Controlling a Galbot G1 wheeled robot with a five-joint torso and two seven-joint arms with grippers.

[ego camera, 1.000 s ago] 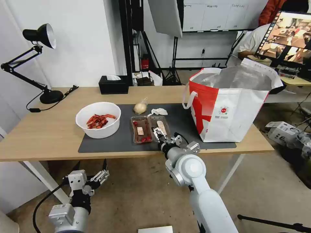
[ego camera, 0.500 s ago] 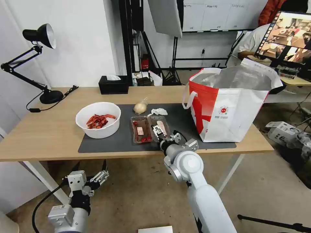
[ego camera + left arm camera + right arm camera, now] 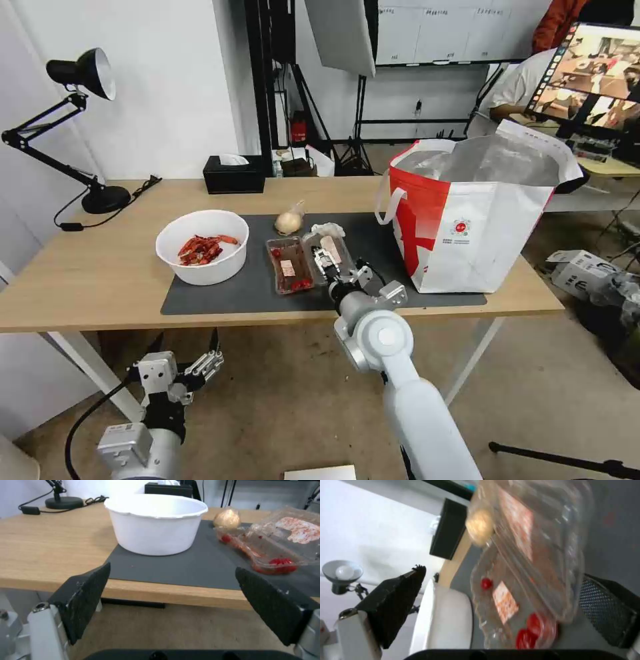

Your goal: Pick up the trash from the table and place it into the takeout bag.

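One clear plastic box lies open on the grey mat, and the right gripper (image 3: 327,259) has its fingers at the lid on the right, which is tilted with its near edge raised off the mat. In the right wrist view that lid (image 3: 540,542) lies between the two black pads, which stand well apart, so they are not pinching its rim yet. The box's base (image 3: 289,265) lies flat just beside it, with red scraps inside.

Farther out, the crumpled tissue (image 3: 328,229) and the knotted beige bag (image 3: 291,218) lie just beyond the box, and the white bowl (image 3: 202,246) of red shells stands to the left on the mat's edge. The takeout bag (image 3: 477,207) stands open at the right of the table (image 3: 100,280), near the box.

The left gripper (image 3: 200,368) is held in front of the table's near edge, fingers wide open and empty.

Thin, slick plastic is the risk: a loose or partial hold could let the box slip and spill scraps on the mat. The tilted lid may also drag the base or nudge the tissue. On the way right, the box could catch the bag's rim.
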